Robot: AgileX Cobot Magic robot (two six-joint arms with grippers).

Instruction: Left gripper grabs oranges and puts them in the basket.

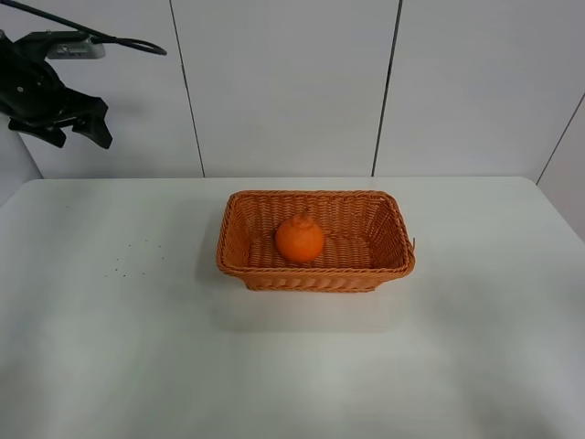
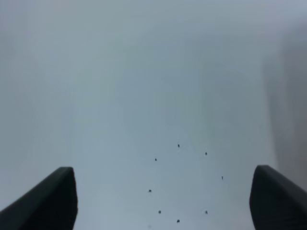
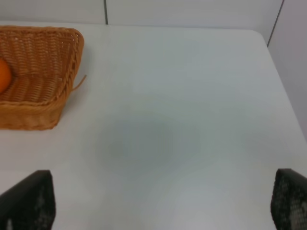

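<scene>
A: Checking status: where's your orange [image 1: 300, 240]?
B: Inside the basket [image 1: 311, 279], mid-counter [image 1: 110, 347]. Left gripper [image 1: 80, 135] hangs high at far left, fingers apart, empty. Right gripper [image 3: 163, 201] spread too. Placement looks done; you've likely only parking left.

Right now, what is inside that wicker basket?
One orange sits inside the basket, slightly left of its middle. Nothing else shows in there. The floor patch under the fruit is covered, and the near wall hides the floor's front edge.
</scene>
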